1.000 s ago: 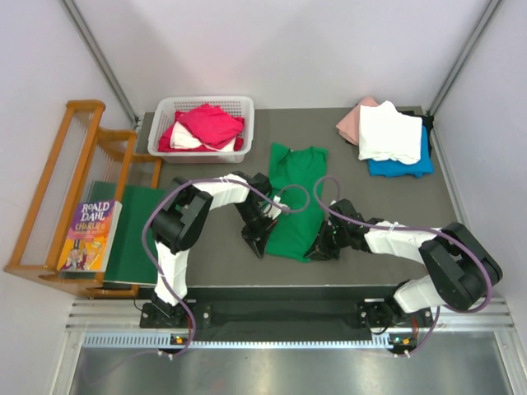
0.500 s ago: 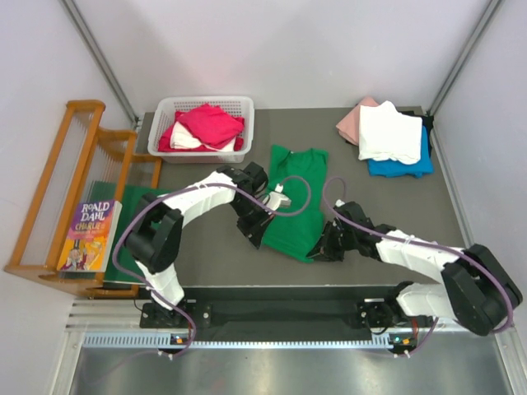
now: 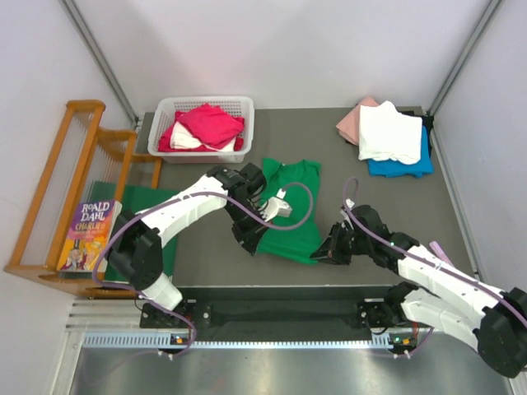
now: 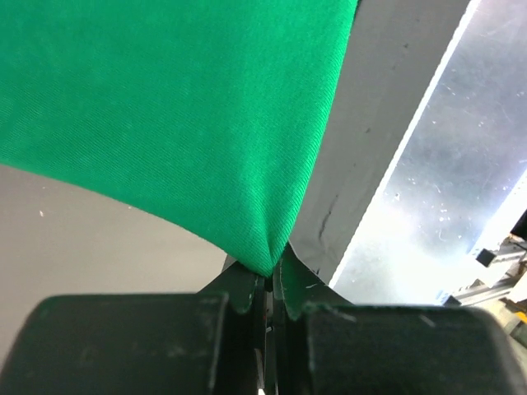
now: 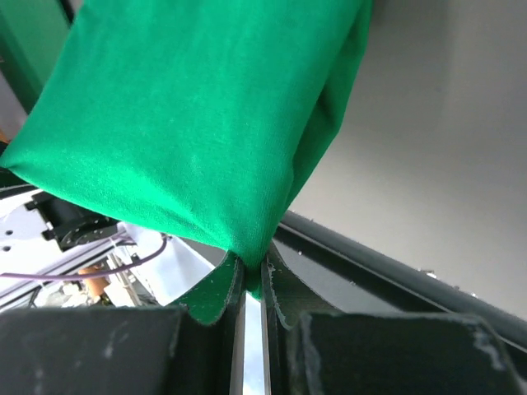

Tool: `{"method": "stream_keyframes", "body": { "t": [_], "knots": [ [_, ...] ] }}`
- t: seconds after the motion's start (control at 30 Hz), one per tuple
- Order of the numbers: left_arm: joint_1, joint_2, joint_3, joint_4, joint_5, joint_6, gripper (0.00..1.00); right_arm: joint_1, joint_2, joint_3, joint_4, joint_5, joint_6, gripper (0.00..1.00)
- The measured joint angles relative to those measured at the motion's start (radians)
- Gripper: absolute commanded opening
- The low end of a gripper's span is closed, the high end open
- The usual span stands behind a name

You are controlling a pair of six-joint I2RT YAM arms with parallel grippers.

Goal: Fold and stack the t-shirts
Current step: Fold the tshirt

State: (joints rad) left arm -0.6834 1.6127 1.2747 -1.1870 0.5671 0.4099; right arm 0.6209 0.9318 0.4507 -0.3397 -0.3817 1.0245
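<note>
Broadly, the dark tabletop (image 3: 387,206) carries everything, with a wooden rack (image 3: 45,197) standing off its left side and a darker green mat (image 3: 144,197) lying beside that rack. A white basket (image 3: 165,111) sits at the far left and holds a red/magenta t-shirt (image 3: 210,123) over a white one (image 3: 185,140). At the far right corner is a folded stack: a white t-shirt (image 3: 389,132) on top, a blue t-shirt (image 3: 403,167) under it, and a pink t-shirt (image 3: 354,119) showing at the back left.

The bright green t-shirt (image 3: 292,210) lies in the middle of the tabletop, its neck end towards the far side and its hem towards the arms. Both arms reach in to that near edge. The left jaws sit at the near left corner of the green cloth and the right jaws at its near right corner, well apart with the hem running between them.

From the left wrist, the green t-shirt (image 4: 165,107) narrows to a point clamped between the nearly closed jaws, then spreads out taut above the grey surface. From the right wrist, a folded corner of the green t-shirt (image 5: 189,123) is pinched the same way.

A Roald Dahl book (image 3: 89,237) leans at the rack's near end.
</note>
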Motion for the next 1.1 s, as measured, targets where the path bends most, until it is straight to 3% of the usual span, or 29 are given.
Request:
{"method": "stream_keyframes", "body": {
  "t": [0.2, 0.47, 0.67, 0.83, 1.1],
  "knots": [
    [-0.006, 0.001, 0.031, -0.032, 0.011, 0.009, 0.00, 0.000, 0.001, 0.033, -0.047, -0.001, 0.005, 0.00],
    [0.025, 0.098, 0.180, -0.072, -0.007, 0.005, 0.00, -0.076, 0.314, 0.322, -0.119, -0.013, -0.102, 0.00],
    [0.186, 0.239, 0.410, -0.060, 0.013, -0.023, 0.00, -0.200, 0.528, 0.589, -0.146, -0.037, -0.200, 0.00],
    [0.314, 0.372, 0.562, -0.025, 0.018, -0.051, 0.00, -0.247, 0.637, 0.719, -0.142, -0.074, -0.237, 0.00],
    [0.333, 0.535, 0.665, -0.013, 0.003, -0.082, 0.00, -0.268, 0.755, 0.756, -0.117, -0.109, -0.246, 0.00]
  ]
}}
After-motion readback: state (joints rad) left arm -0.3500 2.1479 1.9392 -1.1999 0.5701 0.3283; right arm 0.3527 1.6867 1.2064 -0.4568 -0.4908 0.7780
